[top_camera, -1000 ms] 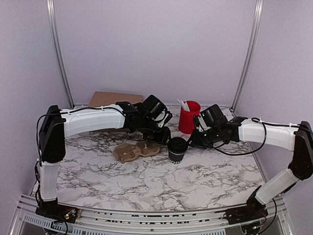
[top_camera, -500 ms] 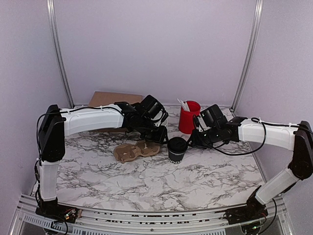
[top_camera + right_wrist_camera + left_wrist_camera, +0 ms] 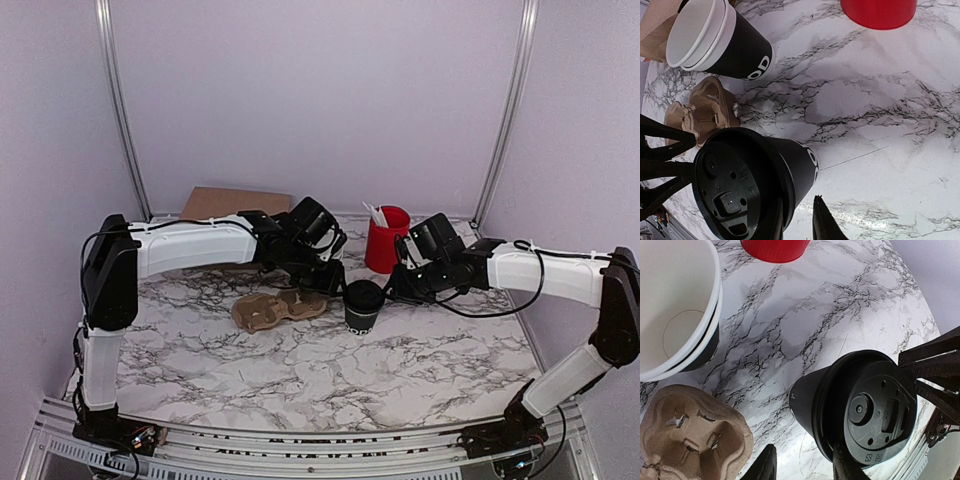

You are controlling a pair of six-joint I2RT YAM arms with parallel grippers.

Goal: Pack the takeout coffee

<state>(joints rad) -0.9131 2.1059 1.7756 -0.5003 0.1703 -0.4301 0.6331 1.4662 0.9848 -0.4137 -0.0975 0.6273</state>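
From my station I have the takeout coffee (image 3: 363, 305) standing upright on the marble table (image 3: 300, 380), lid on, a little right of centre and just near of the red cup (image 3: 386, 242). White lettering shows on the coffee's side.

The two arms reach in from opposite sides and meet at the cup. The left gripper (image 3: 331, 279) sits against its left side. On the left wrist camera its fingers are spread, with bare marble showing between them. One finger (image 3: 846, 466) crosses in front of the lid's edge and the other stands clear of the cup, so it is pinching nothing that I can see.

The right gripper (image 3: 396, 290) is at the cup's right side. Its fingers are only narrowly parted, a thin strip of table between them. One finger (image 3: 774, 220) overlaps the cup's wall, and I cannot tell whether it touches.

Left of the coffee lies a brown pulp cup carrier (image 3: 272, 310), just beside the left gripper. A stack of lidless black cups (image 3: 720, 42) stands farther back, under the left arm. White utensils poke out of the red cup, and a flat brown sheet (image 3: 225, 203) lies at the far left, against the back wall.
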